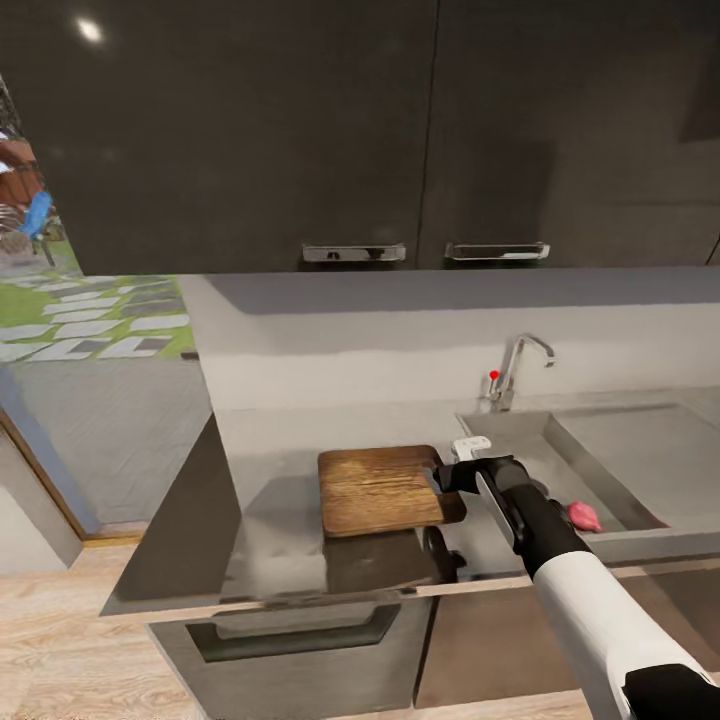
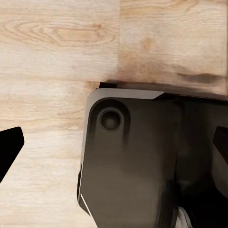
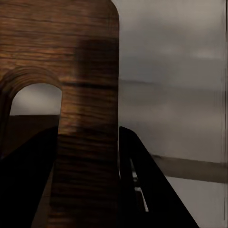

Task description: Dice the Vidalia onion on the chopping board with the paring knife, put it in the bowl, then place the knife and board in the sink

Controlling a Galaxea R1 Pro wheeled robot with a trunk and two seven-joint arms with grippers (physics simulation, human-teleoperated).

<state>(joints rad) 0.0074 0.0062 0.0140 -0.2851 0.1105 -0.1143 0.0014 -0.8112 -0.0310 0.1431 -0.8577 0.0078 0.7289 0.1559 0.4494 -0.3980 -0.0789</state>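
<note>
We begin at the left of the head frame. The chopping board [image 1: 380, 489] is in the lower middle, and its shadow on the bench [image 1: 270, 450] suggests it is lifted a little, not lying flat. Just right of it is the right claw [image 1: 452, 478], touching the board's right edge at the handle end. In the right wrist view the two dark fingers [image 3: 142, 185] stand on both sides of the wooden strip beside the handle slot, so we judge this claw is closed on the board [image 3: 71, 95], nearly shut to the wood's thickness.

The risk we see: the grip is only on a narrow strip at one end, so the heavy free end can pull the board down, and it can twist or slide out of the claw. If it swings low, its far corner can hit the bench edge.

Further right is the sink [image 1: 600, 450], in the middle right of the frame, and the Vidalia onion [image 1: 584, 516] lies near its front edge, apart from the claw, to its right and lower.

In the left wrist view, the left claw's [image 2: 114, 142] dark fingertips [image 2: 9, 147] are far apart at the frame edges and hold nothing.
</note>
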